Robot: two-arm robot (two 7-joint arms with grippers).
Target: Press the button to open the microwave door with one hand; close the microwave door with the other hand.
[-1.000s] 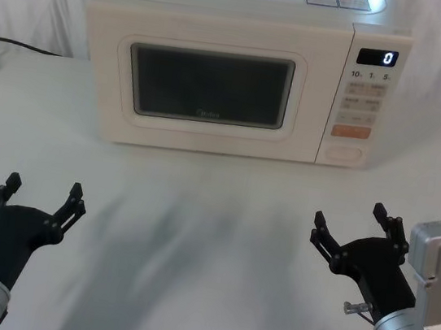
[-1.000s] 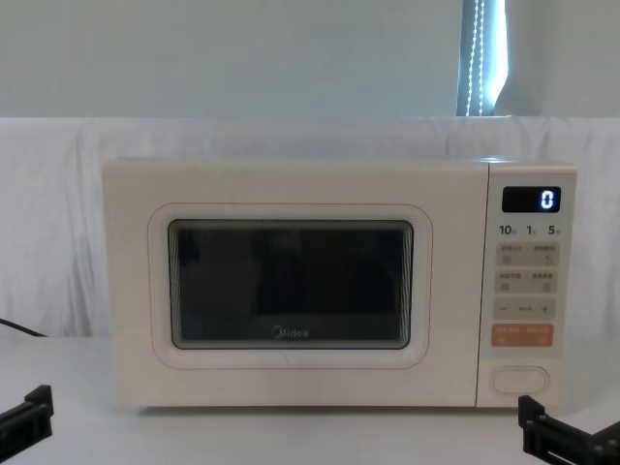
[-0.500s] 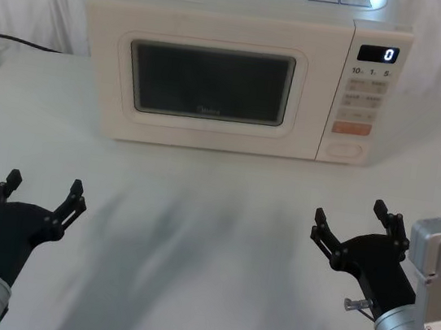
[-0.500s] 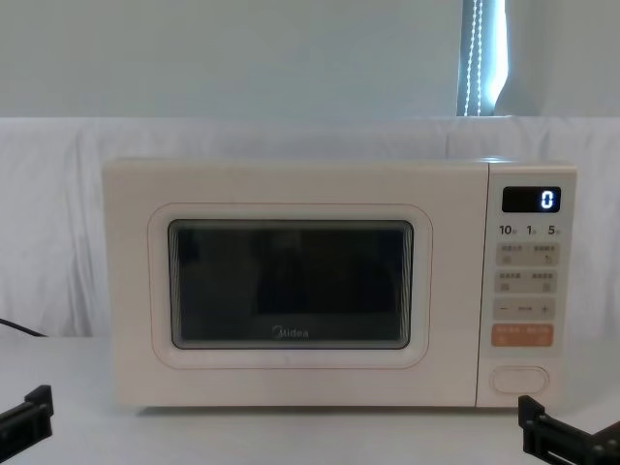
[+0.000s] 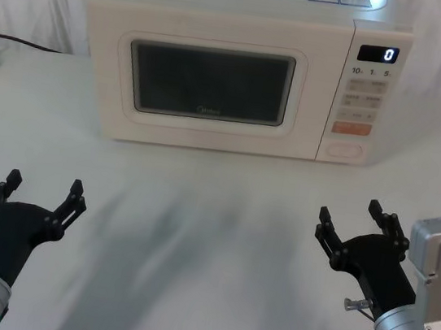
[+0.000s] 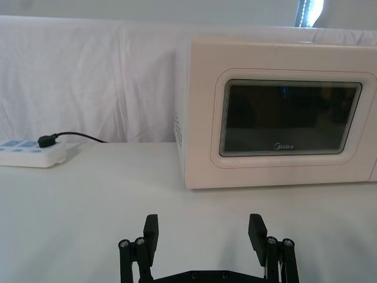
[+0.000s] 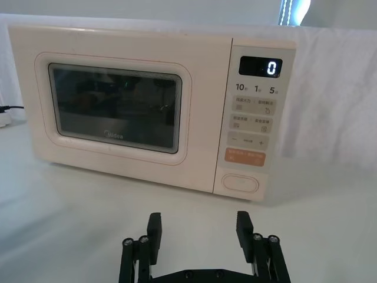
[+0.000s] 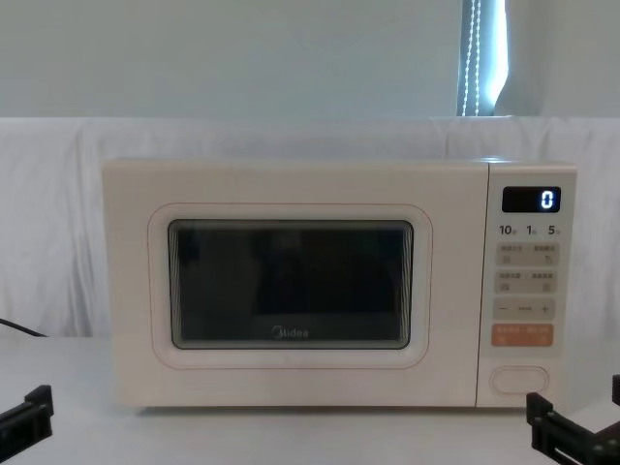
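Left gripper [image 5: 40,191] hovers low over the bare table [image 5: 194,235] on the near left, fingers spread wide, holding nothing. It sits well short of the door [image 5: 211,84] and facing it, judged a ready post for the closing push once the door swings out.

Door is shut, flush with the microwave [image 5: 225,18] front; nothing opened yet.

Button [image 5: 346,151] sits at the bottom of the control panel [image 5: 366,95], below the orange key [image 5: 351,130], right of the door.

Right gripper [image 5: 355,229] hangs on the near right, fingers also wide and empty, roughly in line with the button but well apart from it. Judged the pressing hand; the approach is not yet made.
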